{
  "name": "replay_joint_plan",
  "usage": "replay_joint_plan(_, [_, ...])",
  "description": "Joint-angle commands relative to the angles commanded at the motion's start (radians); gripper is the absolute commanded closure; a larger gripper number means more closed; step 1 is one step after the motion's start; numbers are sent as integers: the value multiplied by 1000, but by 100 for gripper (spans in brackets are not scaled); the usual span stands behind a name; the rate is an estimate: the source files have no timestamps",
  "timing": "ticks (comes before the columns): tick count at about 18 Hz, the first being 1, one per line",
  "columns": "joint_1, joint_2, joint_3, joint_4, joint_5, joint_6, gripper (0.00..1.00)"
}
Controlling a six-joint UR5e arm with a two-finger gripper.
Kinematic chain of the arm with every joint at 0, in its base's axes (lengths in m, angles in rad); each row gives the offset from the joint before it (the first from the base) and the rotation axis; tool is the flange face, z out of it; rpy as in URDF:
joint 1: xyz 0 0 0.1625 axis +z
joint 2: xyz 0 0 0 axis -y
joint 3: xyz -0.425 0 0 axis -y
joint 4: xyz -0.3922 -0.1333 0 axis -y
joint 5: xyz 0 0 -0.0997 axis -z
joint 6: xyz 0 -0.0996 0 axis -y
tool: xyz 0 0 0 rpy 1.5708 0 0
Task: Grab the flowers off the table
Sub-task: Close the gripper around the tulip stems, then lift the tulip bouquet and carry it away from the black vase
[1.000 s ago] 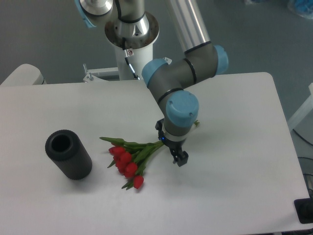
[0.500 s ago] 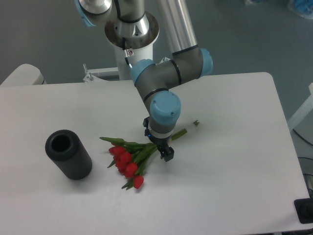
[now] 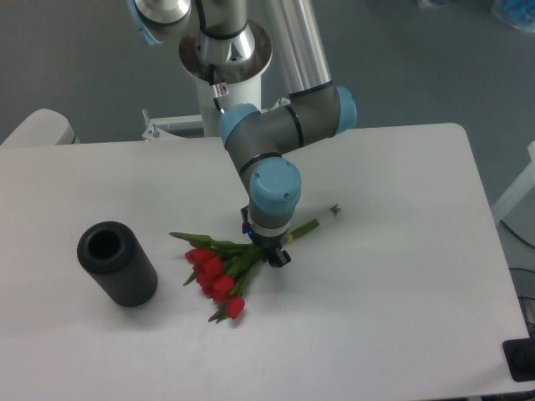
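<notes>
The flowers (image 3: 219, 276) are a small bunch of red tulips with green stems and leaves, lying on the white table (image 3: 401, 276) near its middle. The blooms point to the lower left and the stem ends (image 3: 324, 215) to the upper right. My gripper (image 3: 267, 248) points down right over the stems, just above the blooms, and its wrist hides the middle of the bunch. One dark finger (image 3: 281, 257) shows on the near side of the stems. The jaws look open, astride the stems. The flowers rest on the table.
A black cylinder (image 3: 117, 263) stands on the table to the left of the flowers, its open end facing up. The arm's base column (image 3: 224, 58) stands at the table's back edge.
The gripper has moved left and a little back, from beside the stems on the right to directly over them. The flowers and the cylinder have not moved.
</notes>
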Motion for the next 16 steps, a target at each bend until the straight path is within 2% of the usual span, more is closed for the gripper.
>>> replay_joint_plan(7, [32,-5,121,-14,-2,-2,98])
replay_joint_plan(11, [41,-44,199,-23,5,0,98])
replay_joint_plan(16, [63,-127,382,-170,8,15,98])
